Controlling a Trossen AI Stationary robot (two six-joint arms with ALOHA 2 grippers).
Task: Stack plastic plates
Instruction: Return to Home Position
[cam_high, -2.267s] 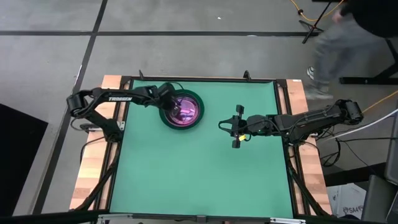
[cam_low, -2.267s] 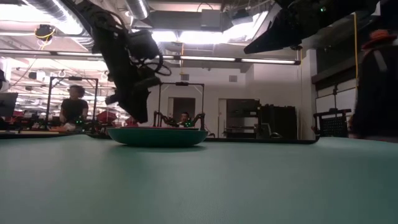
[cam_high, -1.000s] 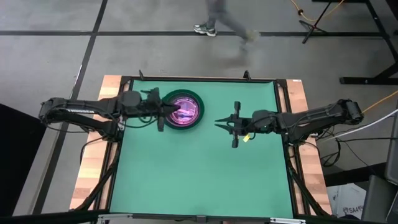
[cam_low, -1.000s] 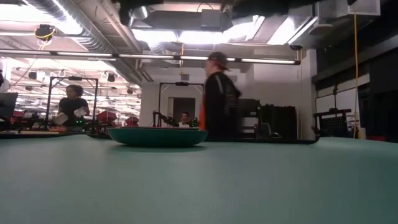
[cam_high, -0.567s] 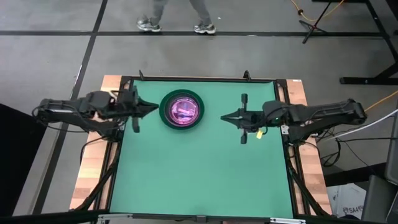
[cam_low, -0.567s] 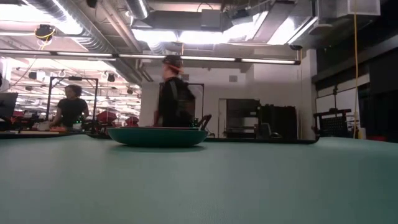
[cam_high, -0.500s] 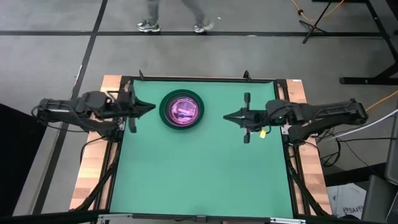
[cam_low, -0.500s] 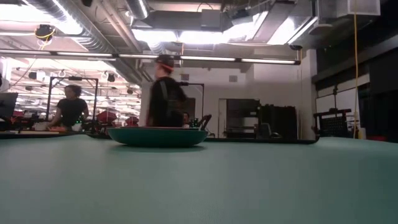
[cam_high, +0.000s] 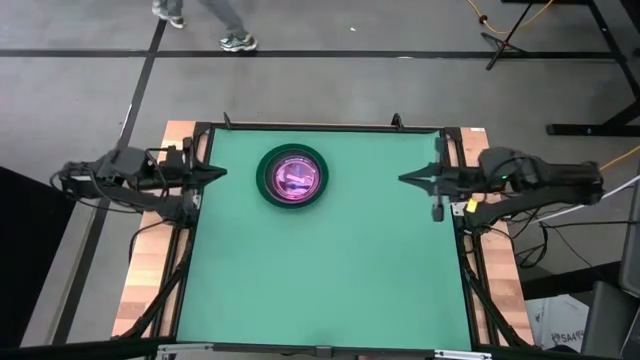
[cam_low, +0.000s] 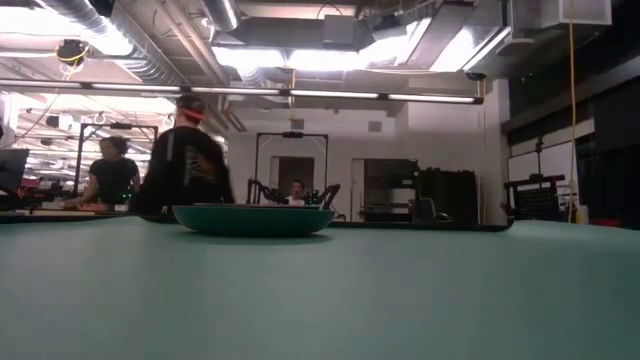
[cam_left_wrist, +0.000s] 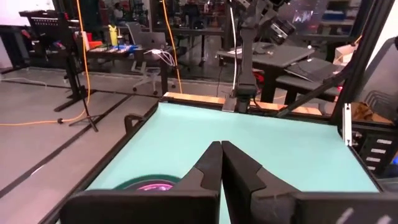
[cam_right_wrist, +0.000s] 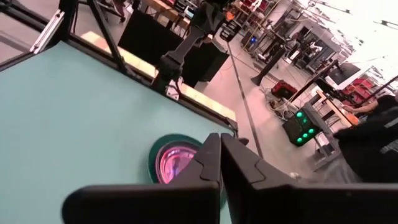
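The plastic plates stand in one stack (cam_high: 292, 176) on the green table, far left of its middle: a dark green plate at the bottom with translucent pink showing inside it. The stack also shows in the low view (cam_low: 252, 219), the left wrist view (cam_left_wrist: 149, 185) and the right wrist view (cam_right_wrist: 176, 160). My left gripper (cam_high: 224, 171) is shut, above the table's left edge, holding nothing. My right gripper (cam_high: 402, 179) is shut near the table's right edge, holding nothing. Both sets of fingertips, left (cam_left_wrist: 221, 149) and right (cam_right_wrist: 219, 140), point toward the stack from a distance.
A dark frame (cam_high: 320, 128) with wooden boards (cam_high: 478, 150) borders the green mat. A person (cam_low: 186, 170) walks past beyond the far edge, another (cam_low: 112, 175) stands further back. The mat's near half holds nothing.
My left gripper has drawn back from the stack toward the table's left edge. My right gripper has drawn back toward the right edge and its fingers have shut. The stack has stayed where it was. A person has walked leftward behind the table.
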